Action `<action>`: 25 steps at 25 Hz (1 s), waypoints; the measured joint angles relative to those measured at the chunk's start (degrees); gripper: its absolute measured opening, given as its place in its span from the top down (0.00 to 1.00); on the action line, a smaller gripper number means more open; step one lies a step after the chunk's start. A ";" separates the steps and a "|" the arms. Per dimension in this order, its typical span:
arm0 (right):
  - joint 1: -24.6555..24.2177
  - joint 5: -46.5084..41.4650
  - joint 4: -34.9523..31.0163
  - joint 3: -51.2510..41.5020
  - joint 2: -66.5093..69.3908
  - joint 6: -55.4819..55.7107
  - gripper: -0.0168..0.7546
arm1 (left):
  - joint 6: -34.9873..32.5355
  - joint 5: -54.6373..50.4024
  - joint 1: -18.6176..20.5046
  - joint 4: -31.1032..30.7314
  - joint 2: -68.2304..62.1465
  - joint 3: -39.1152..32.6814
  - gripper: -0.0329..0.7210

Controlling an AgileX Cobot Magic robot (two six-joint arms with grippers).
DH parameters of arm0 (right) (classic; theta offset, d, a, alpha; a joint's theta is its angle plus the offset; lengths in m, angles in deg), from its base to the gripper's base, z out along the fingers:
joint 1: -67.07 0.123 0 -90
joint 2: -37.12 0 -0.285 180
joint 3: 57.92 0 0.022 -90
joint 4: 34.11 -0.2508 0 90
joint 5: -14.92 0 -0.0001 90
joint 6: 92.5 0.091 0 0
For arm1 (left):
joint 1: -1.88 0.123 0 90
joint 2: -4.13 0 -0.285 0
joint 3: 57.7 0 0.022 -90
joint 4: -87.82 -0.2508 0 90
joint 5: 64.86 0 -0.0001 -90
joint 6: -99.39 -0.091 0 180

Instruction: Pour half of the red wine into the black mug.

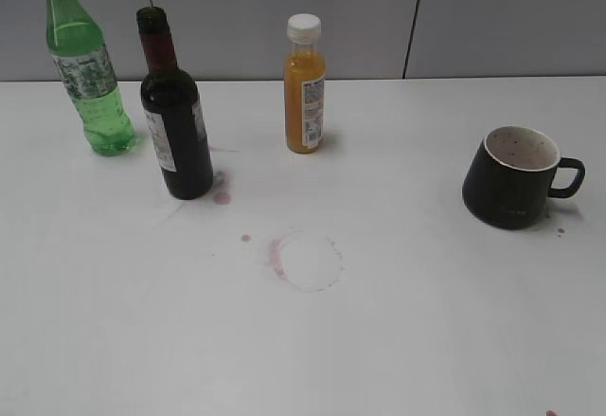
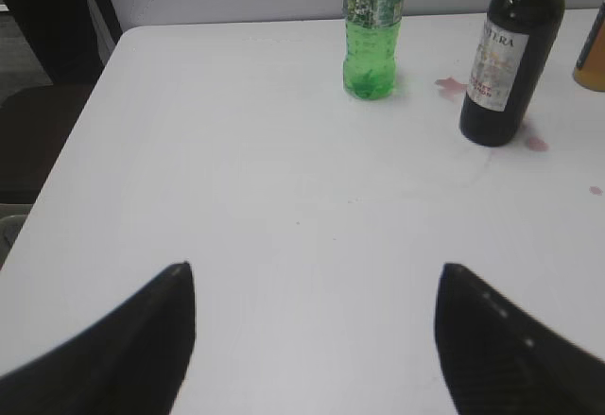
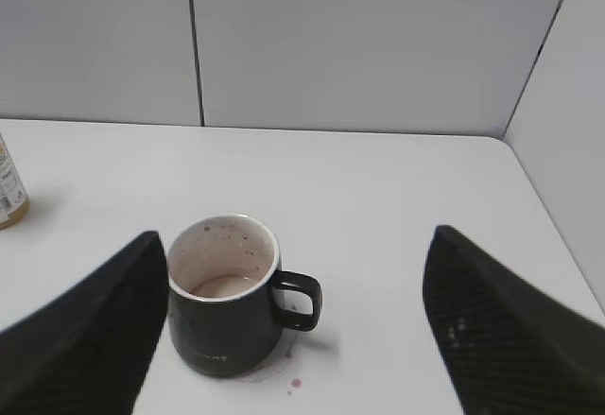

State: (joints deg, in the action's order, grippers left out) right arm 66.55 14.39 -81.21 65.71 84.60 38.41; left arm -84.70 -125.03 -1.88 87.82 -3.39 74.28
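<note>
Honestly, nothing is under way yet as I read it: my left gripper point(image 2: 312, 339) and right gripper point(image 3: 293, 339) both stand spread wide, holding nothing. Taking the ring-shaped wine stain point(image 1: 308, 261) on the table point(image 1: 426, 340) as my landmark, the black mug point(image 1: 511, 177) sits off to its right, upright, its white inside speckled with reddish marks and pale pinkish at the bottom. The red wine bottle point(image 1: 176, 122) stands behind and left of the stain, seemingly uncapped. Grasping, tilting and pouring all remain. Counting: one mug, three bottles, the orange juice bottle point(image 1: 305, 84) behind the stain, the green bottle point(image 1: 87, 75) far back-left.
</note>
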 joint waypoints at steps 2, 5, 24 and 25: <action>0.00 1.20 0.00 0.00 0.97 0.26 0.15 | 0.05 0.00 0.00 0.00 0.00 0.00 0.17; 0.13 3.05 7.77 -0.06 1.72 8.64 0.15 | 0.01 0.00 0.00 0.00 0.00 0.00 0.17; 0.52 31.15 43.53 -7.92 10.77 46.29 0.17 | -0.01 0.00 0.00 0.00 0.00 0.00 0.17; 0.52 31.57 43.70 -7.93 11.13 46.43 0.17 | 0.09 0.00 0.00 0.00 0.00 0.00 0.17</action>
State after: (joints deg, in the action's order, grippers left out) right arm 67.07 45.96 -37.52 57.78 95.73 84.84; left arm -84.61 -125.03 -1.88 87.82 -3.39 74.28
